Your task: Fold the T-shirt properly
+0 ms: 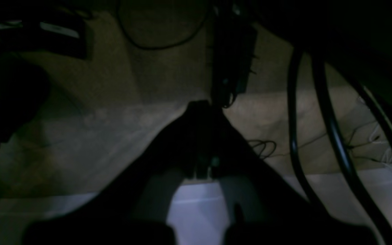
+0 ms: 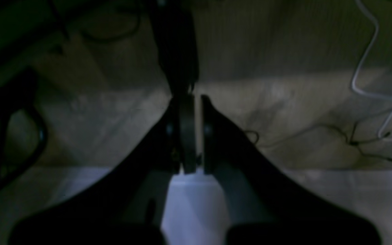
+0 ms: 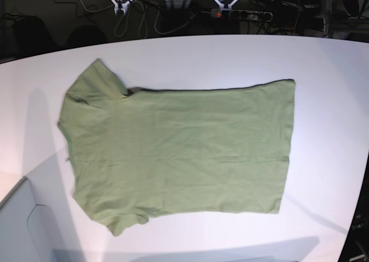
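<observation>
The olive-green T-shirt point(image 3: 184, 146) lies spread flat on the white table point(image 3: 230, 54) in the base view. Its sleeves and neck end are at the left and its straight hem is at the right. Both grippers appear at the top edge of the base view. The left wrist view is dark; there my left gripper point(image 1: 202, 103) has its dark fingers pressed together, shut on nothing, beyond the table edge and over the floor. In the right wrist view my right gripper point(image 2: 192, 98) is also shut and empty. The T-shirt shows in neither wrist view.
Cables and a power strip point(image 3: 242, 12) lie behind the table's far edge. Black cables point(image 1: 318, 112) hang to the right in the left wrist view, and a white cable point(image 2: 366, 68) runs along the floor in the right wrist view. A grey panel point(image 3: 23, 227) sits at the bottom left corner.
</observation>
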Available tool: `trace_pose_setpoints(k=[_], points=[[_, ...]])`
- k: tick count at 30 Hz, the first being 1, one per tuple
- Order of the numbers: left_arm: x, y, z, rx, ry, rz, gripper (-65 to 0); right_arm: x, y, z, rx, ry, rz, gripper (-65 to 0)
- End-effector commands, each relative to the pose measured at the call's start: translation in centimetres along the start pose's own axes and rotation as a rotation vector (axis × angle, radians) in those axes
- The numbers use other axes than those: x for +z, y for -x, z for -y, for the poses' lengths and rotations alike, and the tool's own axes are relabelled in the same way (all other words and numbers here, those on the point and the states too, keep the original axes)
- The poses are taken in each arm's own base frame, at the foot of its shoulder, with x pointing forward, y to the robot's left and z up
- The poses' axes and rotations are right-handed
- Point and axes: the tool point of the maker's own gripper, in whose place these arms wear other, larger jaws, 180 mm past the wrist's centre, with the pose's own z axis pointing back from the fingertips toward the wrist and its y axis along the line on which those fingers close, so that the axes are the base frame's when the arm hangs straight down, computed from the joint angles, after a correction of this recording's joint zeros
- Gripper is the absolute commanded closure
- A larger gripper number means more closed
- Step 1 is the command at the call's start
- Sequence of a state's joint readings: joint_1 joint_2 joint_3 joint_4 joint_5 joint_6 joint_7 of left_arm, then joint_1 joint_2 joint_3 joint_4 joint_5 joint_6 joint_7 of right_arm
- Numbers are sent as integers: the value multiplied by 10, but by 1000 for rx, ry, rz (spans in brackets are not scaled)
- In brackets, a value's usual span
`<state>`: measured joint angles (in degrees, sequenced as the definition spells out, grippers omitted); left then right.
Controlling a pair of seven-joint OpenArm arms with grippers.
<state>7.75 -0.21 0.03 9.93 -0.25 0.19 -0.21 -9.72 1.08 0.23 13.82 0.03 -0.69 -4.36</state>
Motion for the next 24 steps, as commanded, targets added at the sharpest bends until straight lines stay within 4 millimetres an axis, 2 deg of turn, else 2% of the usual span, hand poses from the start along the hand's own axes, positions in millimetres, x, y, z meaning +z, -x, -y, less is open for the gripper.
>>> trace_pose_setpoints(k=[1,4,12,16,24], points=[[0,5,0,0,2,-6,-3,0,4,-1,7,-12,-17,-1],[1,13,1,-6,4,-12,-3,1,6,6,8,-2,-37,-1],[6,8,3,-7,8,40,-2,2,5,13,10,7,-36,-1],[6,8,2,-8,8,40,-1,5,-9,15,20,10,1,-1],[6,9,0,-12,4,36,-1,5,-10,15,21,9,7,-1]])
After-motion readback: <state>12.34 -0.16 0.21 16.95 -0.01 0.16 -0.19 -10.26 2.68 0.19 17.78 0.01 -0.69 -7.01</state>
